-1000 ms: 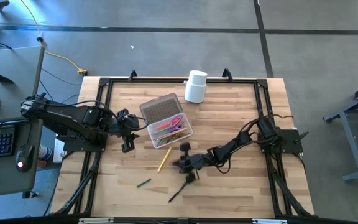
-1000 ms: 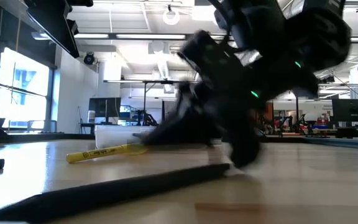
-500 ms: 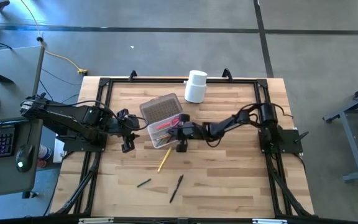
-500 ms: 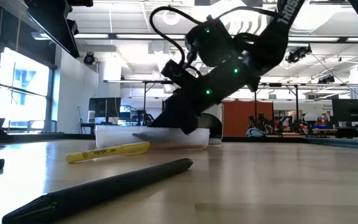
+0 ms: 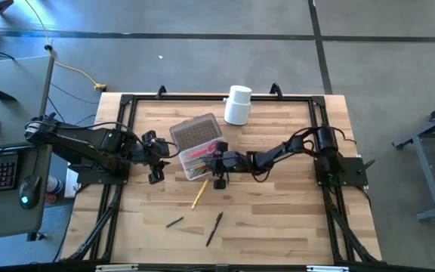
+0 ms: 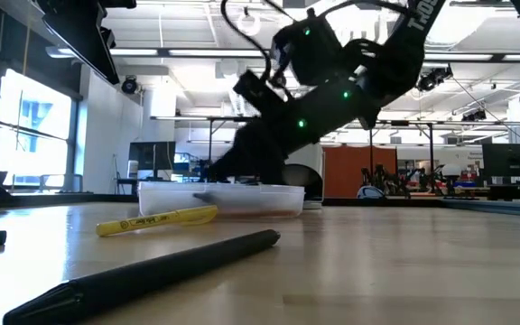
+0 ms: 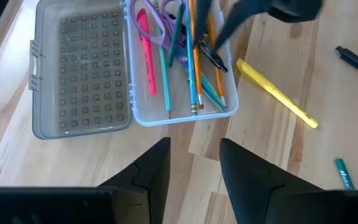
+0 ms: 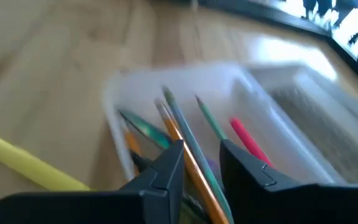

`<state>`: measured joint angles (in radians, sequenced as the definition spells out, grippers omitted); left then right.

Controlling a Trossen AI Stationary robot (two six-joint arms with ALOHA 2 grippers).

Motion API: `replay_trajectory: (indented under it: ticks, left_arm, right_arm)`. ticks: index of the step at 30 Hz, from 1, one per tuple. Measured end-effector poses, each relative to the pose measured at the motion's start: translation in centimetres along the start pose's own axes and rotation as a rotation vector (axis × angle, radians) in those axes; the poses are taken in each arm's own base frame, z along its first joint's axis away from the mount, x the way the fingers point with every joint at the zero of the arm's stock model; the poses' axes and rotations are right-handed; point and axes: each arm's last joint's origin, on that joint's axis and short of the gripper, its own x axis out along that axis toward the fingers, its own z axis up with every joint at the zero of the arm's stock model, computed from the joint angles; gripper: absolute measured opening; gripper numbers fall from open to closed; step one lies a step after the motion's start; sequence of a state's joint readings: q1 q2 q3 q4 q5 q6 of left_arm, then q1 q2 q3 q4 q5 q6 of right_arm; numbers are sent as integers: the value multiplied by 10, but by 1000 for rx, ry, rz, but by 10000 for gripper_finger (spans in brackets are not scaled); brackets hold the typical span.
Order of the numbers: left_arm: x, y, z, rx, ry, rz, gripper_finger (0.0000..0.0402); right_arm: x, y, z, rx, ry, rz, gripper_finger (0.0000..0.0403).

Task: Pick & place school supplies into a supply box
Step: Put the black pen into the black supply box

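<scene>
The clear supply box (image 5: 199, 171) stands open at mid-table, its grey lid (image 7: 79, 74) laid flat beside it. Pencils, a pink pen (image 7: 146, 56) and purple-handled scissors (image 7: 157, 22) lie inside. My right gripper (image 5: 211, 163) is open and hangs over the box's right end, slanting down into it (image 8: 202, 158). A short black thing (image 7: 213, 59) lies in the box just below its fingertips. My left gripper (image 7: 194, 165) waits open just left of the box. A yellow pen (image 5: 199, 195), a black pen (image 5: 214, 228) and a small dark green pen (image 5: 174, 222) lie on the table.
A white cylindrical container (image 5: 238, 104) stands near the far edge behind the box. A black frame (image 5: 127, 102) runs around the wooden tabletop. The loose pens lie on the near half, left of middle. Bare wood stretches to the right of them.
My right gripper has risen from beside the black pen on the near half of the table, swung toward the far left to the box, and come in over its right end. The black pen has stayed on the table.
</scene>
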<state>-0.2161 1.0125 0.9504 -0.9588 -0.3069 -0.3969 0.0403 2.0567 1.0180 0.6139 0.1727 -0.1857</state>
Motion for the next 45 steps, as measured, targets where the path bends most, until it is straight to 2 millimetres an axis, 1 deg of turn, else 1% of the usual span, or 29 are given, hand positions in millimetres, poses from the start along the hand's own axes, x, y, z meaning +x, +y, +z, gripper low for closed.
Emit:
replay_trajectory:
  ticks: [5, 9, 12, 17, 20, 23, 25, 27, 32, 34, 39, 45]
  left_arm:
    - [0, 0, 0, 0, 0, 0, 172]
    - [0, 0, 0, 0, -1, 0, 172]
    - [0, 0, 0, -1, -4, -1, 172]
    - [0, -1, 3, -9, -26, -11, 172]
    - [0, -1, 3, -9, -26, -11, 172]
    - [0, -1, 3, -9, -26, -11, 172]
    - [0, -1, 3, -9, -26, -11, 172]
    - [0, -1, 3, -9, -26, -12, 172]
    - [0, -1, 3, -11, -31, -14, 172]
    - [0, -1, 3, -11, -32, -14, 172]
    - [0, -1, 3, -12, -35, -15, 172]
    - [0, -2, 4, -14, -40, -17, 172]
  right_arm:
    - [-6, 27, 16, -44, -137, 86, 103]
    - [-14, 54, 23, 9, -176, 209, 100]
    - [-21, 75, 23, 50, -158, 296, 95]
    - [-35, 113, 23, 15, -147, 427, 86]
    - [-45, 134, 18, -23, -87, 484, 85]
    - [-52, 148, 10, -92, -18, 490, 90]
    - [-53, 152, 5, -138, 11, 475, 94]
    - [-51, 152, 1, -145, 25, 471, 99]
    - [-46, 150, -6, -74, 57, 487, 113]
    - [-45, 150, -7, -73, 61, 490, 118]
    - [-41, 150, -13, -140, 61, 506, 131]
    - [-29, 147, -30, -129, 98, 539, 145]
